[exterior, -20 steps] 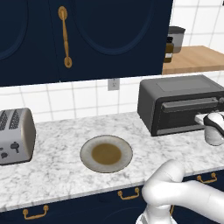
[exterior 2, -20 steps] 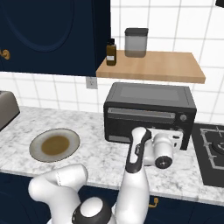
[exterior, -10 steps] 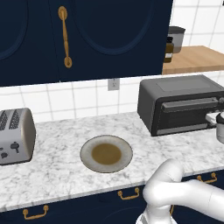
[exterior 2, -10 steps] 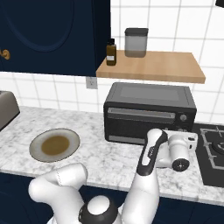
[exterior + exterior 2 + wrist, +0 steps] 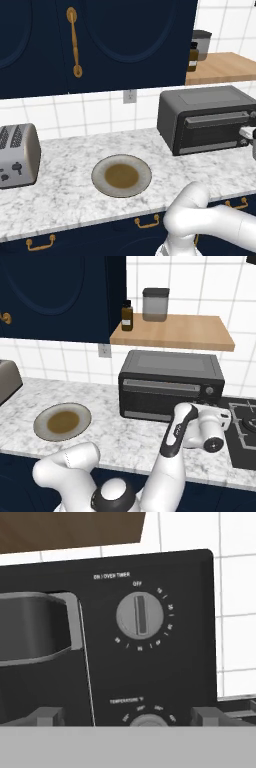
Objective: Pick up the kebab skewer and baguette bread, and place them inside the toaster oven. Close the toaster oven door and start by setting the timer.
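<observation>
Swung right, open tool (image 5: 128, 714) faces toaster oven (image 5: 170, 383) timer knob (image 5: 140, 615)

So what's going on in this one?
The arm is lined up at the right end of the toaster oven, fingers open and holding nothing. The toaster oven door is shut, and the hand view faces the timer knob, which points at OFF. The plate on the counter sits bare.
</observation>
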